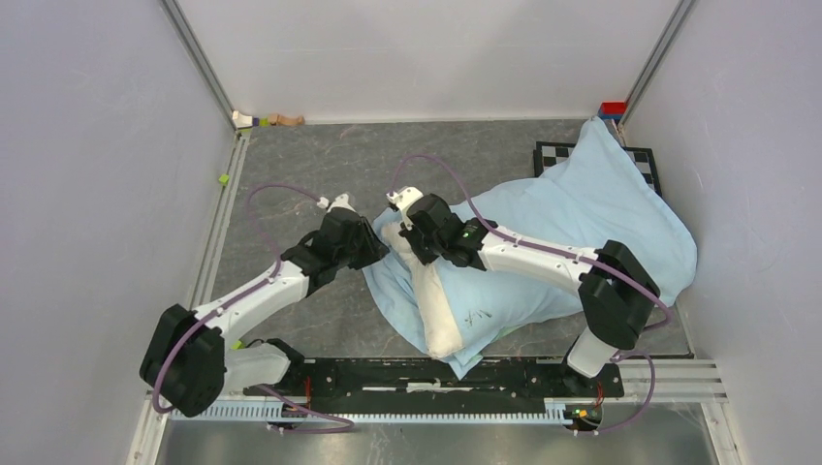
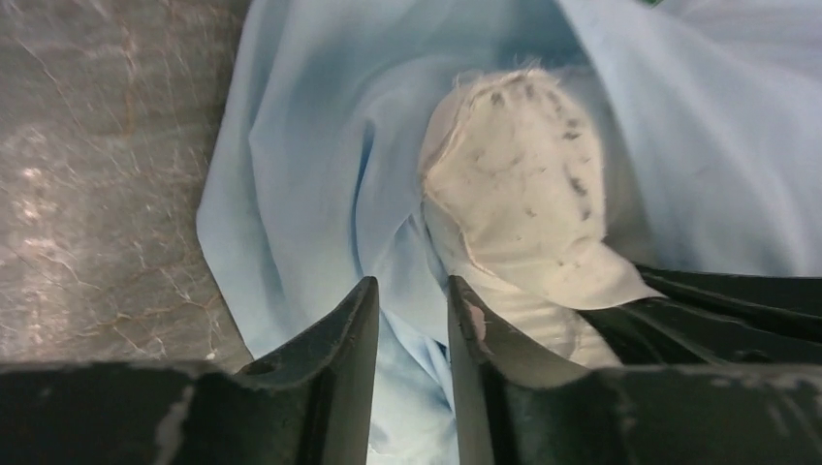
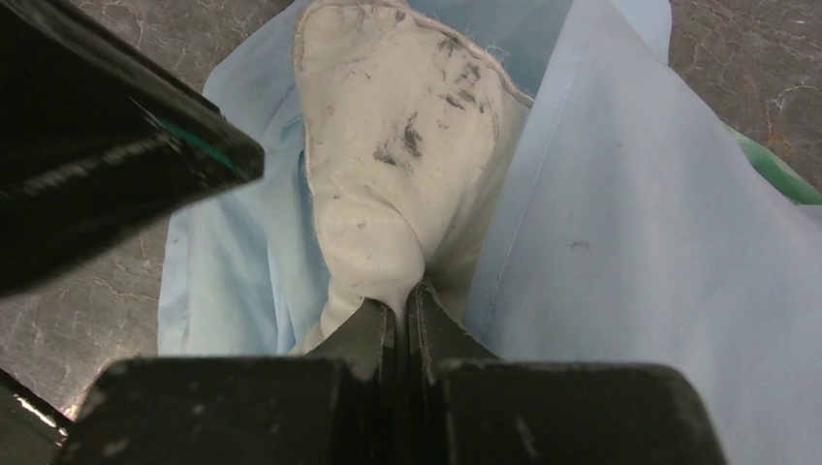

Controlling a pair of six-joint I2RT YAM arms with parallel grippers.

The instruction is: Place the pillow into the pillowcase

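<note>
Your right gripper (image 3: 405, 295) is clamped tight on the pillow (image 1: 438, 315), pinching a fold just below its far corner. Your left gripper (image 2: 412, 291) has its jaws parted with a clear gap. Pillowcase (image 1: 591, 223) cloth lies in and under that gap, and nothing looks pinched.

The pillow looks only partly in. Its bare strip lies along the case's left edge. Its long axis runs from the near edge of the table (image 1: 320, 174) toward the far side, leaning a little left as it goes. The rest sits under the blue cloth, and the body of the case spreads away to the right and far right. So the way in is rightward, across the pillow's long axis and not along it.

Both grippers are close together at the far end of that strip. The right one is on the pillow, and the left one is just left of it, over the loose blue edge. Your left arm is the nearer one to that edge.

I judge the next move is for the left gripper to take the blue cloth beside the corner as the right gripper opens to take a new hold. Neither gripper is near the strip's near end, so it may stay uncovered.
</note>
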